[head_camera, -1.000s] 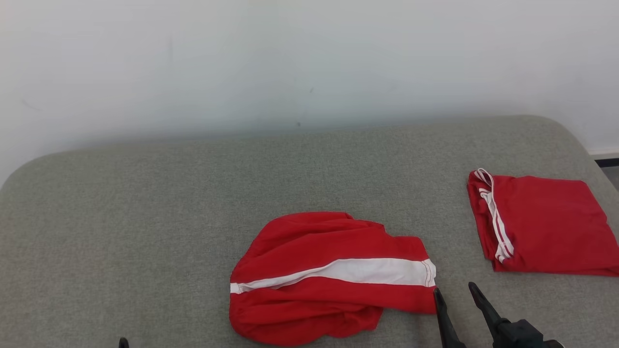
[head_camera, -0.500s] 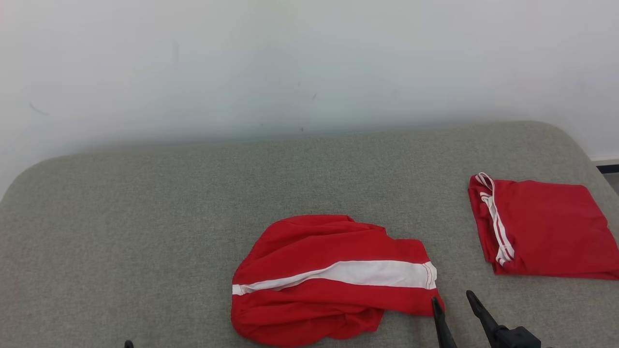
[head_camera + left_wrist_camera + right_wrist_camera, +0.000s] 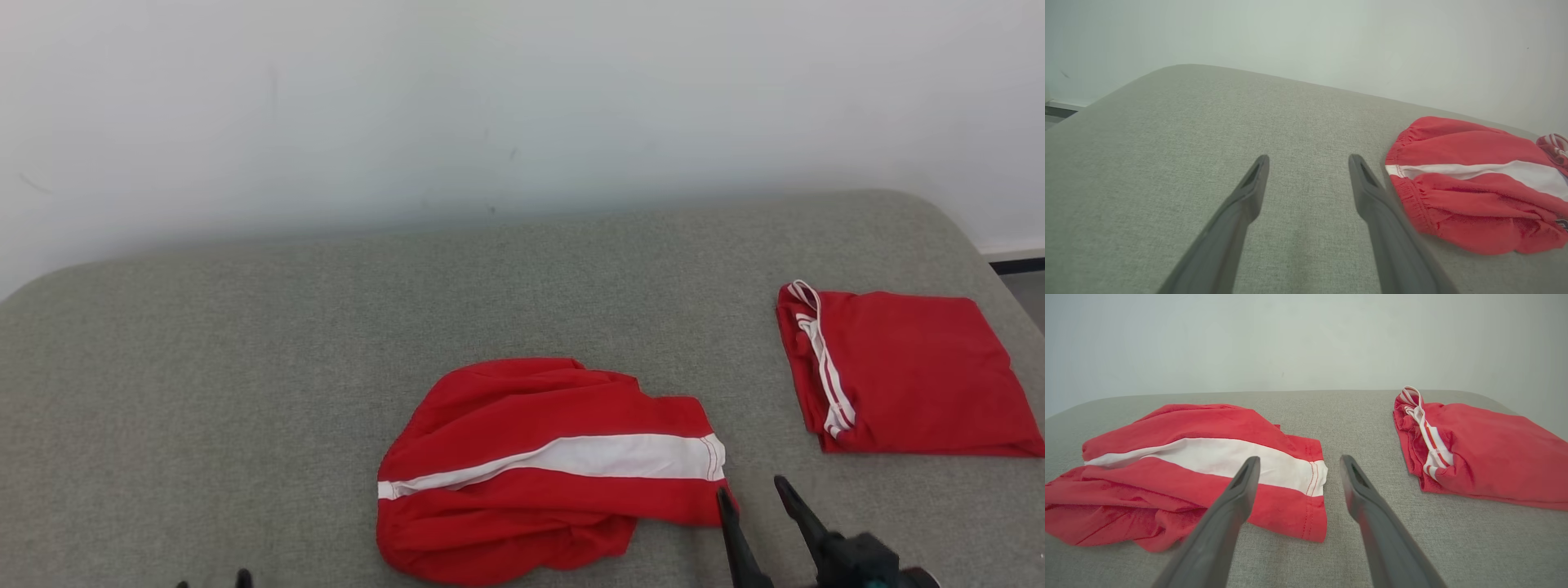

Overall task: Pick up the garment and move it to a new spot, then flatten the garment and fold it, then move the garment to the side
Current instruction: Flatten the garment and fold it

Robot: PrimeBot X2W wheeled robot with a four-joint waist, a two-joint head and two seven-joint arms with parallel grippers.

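Note:
The garment (image 3: 547, 469) is a crumpled pair of red shorts with a broad white stripe, lying near the front middle of the grey padded surface (image 3: 245, 367). My right gripper (image 3: 751, 490) stands open just off its right hem corner, nothing between the fingers. In the right wrist view the garment (image 3: 1180, 469) spreads to the left, and the right gripper (image 3: 1298, 460) points at its hem edge. My left gripper (image 3: 212, 581) peeks in at the bottom edge, well left of the shorts. In the left wrist view the left gripper (image 3: 1309, 159) is open over bare fabric, the garment (image 3: 1470, 188) to its right.
A second red garment (image 3: 898, 371), folded flat with white trim, lies at the right end of the surface, also seen as the folded garment (image 3: 1478, 449) in the right wrist view. A white wall (image 3: 522, 98) backs the surface. The surface's rounded right edge (image 3: 992, 269) drops toward the floor.
The head camera has shifted a little. My left gripper's tips have come rightward, toward the garment. The right gripper keeps its place by the hem; both garments lie as before.

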